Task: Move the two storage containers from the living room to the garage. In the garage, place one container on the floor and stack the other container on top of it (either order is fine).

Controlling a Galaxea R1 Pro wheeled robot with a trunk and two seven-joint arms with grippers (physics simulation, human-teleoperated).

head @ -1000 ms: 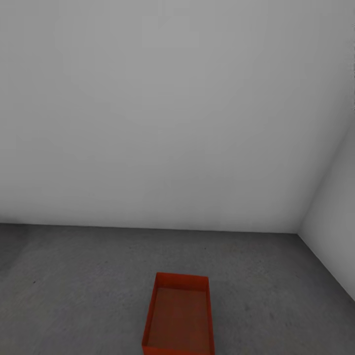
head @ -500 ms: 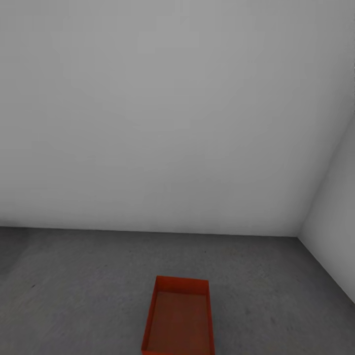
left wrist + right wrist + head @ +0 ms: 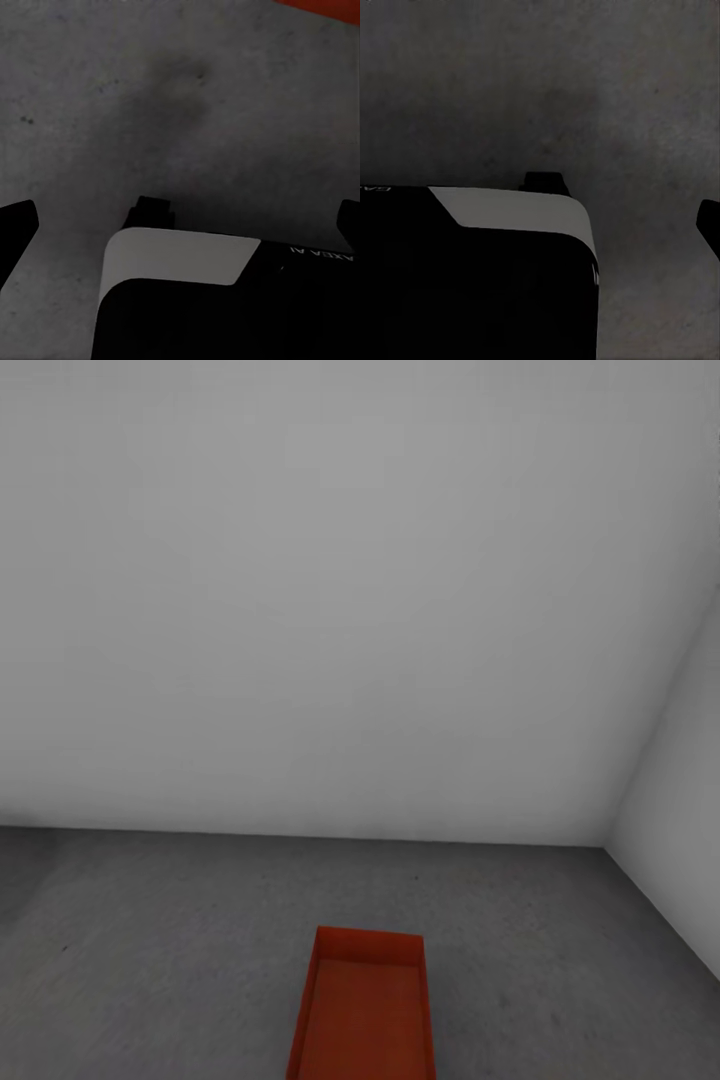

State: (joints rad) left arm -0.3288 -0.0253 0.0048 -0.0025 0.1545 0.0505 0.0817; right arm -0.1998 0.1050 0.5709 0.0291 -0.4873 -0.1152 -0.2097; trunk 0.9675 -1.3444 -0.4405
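Note:
One orange-red storage container [image 3: 365, 1010] stands open-topped on the garage's grey concrete floor [image 3: 150, 940], low in the head view and cut off by the picture's lower edge. Its inside looks empty. A sliver of the storage container [image 3: 322, 7] shows at the edge of the left wrist view. My left gripper [image 3: 180, 225] hangs open over bare floor, its dark fingertips [image 3: 16, 225] far apart with nothing between them. My right gripper [image 3: 540, 225] also hangs over bare floor; one fingertip [image 3: 709, 223] shows at the picture's edge, the other is hidden behind my own dark body.
A plain white wall [image 3: 330, 610] rises a short way beyond the container. A second white wall [image 3: 675, 830] meets it in a corner at the right. Open floor lies to the container's left and right.
The whole head view has shifted a little, so the container and the wall's base sit lower in the picture. The container itself has not moved on the floor.

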